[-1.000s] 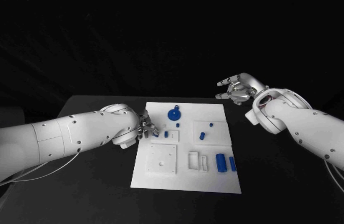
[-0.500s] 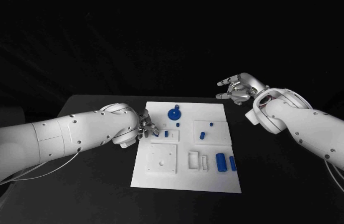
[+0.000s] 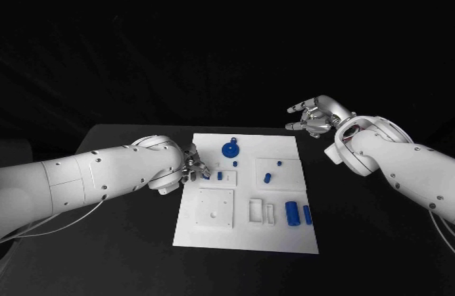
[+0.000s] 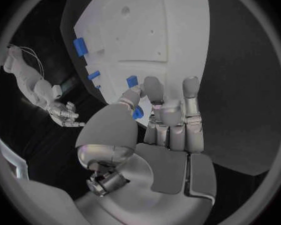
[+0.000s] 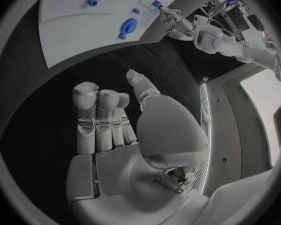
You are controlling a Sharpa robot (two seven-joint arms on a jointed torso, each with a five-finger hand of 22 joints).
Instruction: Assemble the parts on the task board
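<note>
While right hand [image 3: 313, 118] hangs empty, left hand [image 3: 194, 168] pinches a blue part [image 4: 137, 113] over the task board [image 3: 246, 240].

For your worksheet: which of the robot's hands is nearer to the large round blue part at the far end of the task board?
Left. The left hand is at the board's left edge, just beside and nearer than the round blue part; the right hand hovers off the board's far right corner.

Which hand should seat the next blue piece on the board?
The left hand: it is already at the board's left edge, pinching a small blue piece. The right hand holds nothing, off the board's far right corner.
</note>
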